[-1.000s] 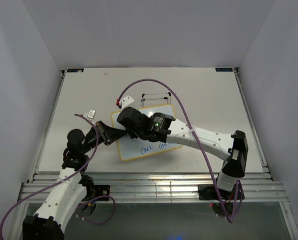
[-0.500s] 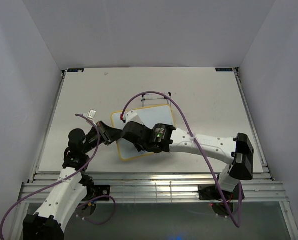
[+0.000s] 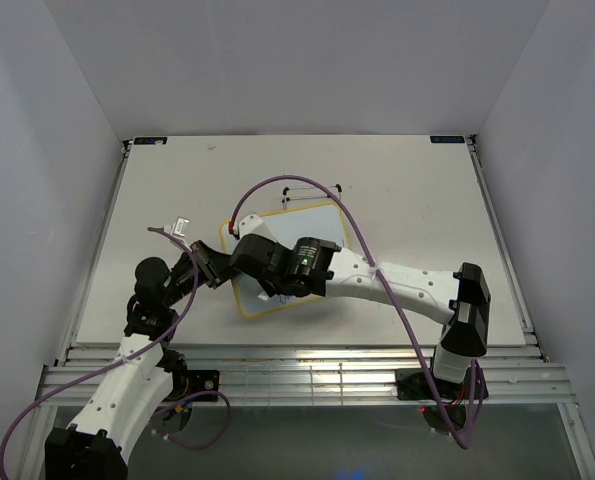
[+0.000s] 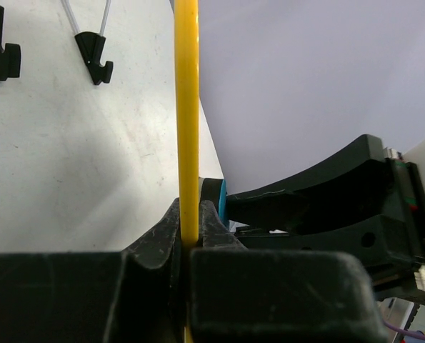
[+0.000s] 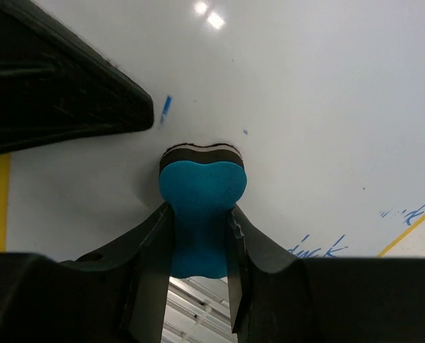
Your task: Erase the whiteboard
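The whiteboard, white with a thin yellow frame, lies mid-table, mostly under my right arm. My left gripper is shut on its left edge; the left wrist view shows the jaws pinching the yellow frame. My right gripper is shut on the blue bone-shaped eraser and presses it on the board's white face, close to the left gripper's finger. Blue writing and small blue specks remain near the board's edge. The eraser also shows in the left wrist view.
The thin black wire stand stands just behind the board; its black feet show in the left wrist view. The small white piece left of the board is the camera on my left wrist. Grey walls close in the table's sides and back.
My right gripper swept the eraser down across the board and back toward its left edge. The blue words seen on the lower part a second ago are now under the arm.
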You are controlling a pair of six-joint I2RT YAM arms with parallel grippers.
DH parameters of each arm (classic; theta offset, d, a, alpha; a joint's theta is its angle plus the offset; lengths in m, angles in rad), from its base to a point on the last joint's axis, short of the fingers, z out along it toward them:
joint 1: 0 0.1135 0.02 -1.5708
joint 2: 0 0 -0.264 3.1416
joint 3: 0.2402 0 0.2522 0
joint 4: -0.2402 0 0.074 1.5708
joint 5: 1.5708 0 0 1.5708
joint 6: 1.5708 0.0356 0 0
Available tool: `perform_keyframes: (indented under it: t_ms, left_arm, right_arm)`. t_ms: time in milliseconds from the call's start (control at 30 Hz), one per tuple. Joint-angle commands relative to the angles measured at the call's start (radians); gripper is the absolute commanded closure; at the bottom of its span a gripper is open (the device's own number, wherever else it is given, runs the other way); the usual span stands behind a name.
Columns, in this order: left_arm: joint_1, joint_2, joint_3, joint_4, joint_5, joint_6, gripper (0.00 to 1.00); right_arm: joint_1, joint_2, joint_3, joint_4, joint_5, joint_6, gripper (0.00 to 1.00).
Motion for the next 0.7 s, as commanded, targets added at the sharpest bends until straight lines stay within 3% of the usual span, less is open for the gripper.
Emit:
perform_keyframes:
  t_ms: [0, 667]
  left_arm:
    - [-0.027, -0.059, 0.096, 0.272, 0.176, -0.164, 1.00]
    - [-0.027, -0.070, 0.092, 0.276, 0.183, -0.175, 1.00]
  right_arm:
    - [-0.007, 0.083, 0.077, 0.057, -0.064, -0.026, 0.92]
    - [-0.096, 0.190, 0.228, 0.023, -0.010, -0.084, 0.92]
